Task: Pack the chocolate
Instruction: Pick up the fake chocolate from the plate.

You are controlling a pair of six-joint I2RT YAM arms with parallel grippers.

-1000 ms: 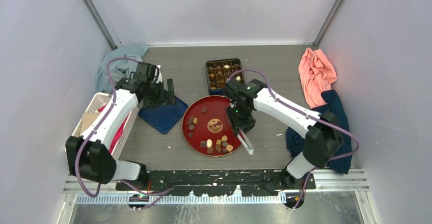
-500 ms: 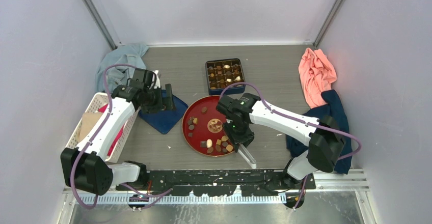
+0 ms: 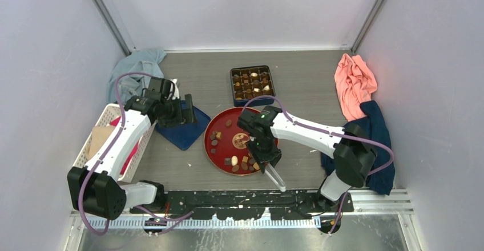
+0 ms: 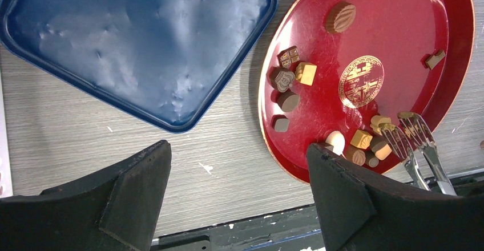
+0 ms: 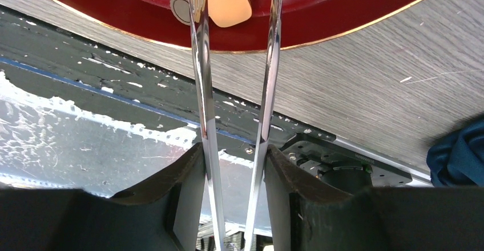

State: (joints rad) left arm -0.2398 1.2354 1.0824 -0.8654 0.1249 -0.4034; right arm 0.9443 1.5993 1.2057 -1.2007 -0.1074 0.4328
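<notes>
The red plate (image 3: 225, 138) lies mid-table with several loose chocolate pieces (image 3: 246, 161) on its left and near parts. A dark box (image 3: 251, 84) behind it holds more pieces in compartments. My right gripper (image 3: 267, 158) is shut on metal tongs (image 3: 276, 177) over the plate's near right rim. In the right wrist view the gripper (image 5: 234, 165) holds the tongs (image 5: 202, 91) with a caramel-coloured piece (image 5: 229, 3) on the plate beneath them. My left gripper (image 3: 184, 113) is open and empty above the blue lid (image 3: 182, 130). In the left wrist view the gripper (image 4: 240, 171) hangs left of the plate (image 4: 394, 40).
A white basket (image 3: 103, 134) stands at the left edge, with a grey-blue cloth (image 3: 134, 68) behind it. A pink cloth (image 3: 355, 83) and a dark blue cloth (image 3: 376, 131) lie on the right. The black mounting rail (image 3: 240, 197) runs along the near edge.
My right arm has swung left and nearer, carrying the tongs from the plate's right edge to the chocolates on its near part. My left arm pulled back slightly, then held still.
</notes>
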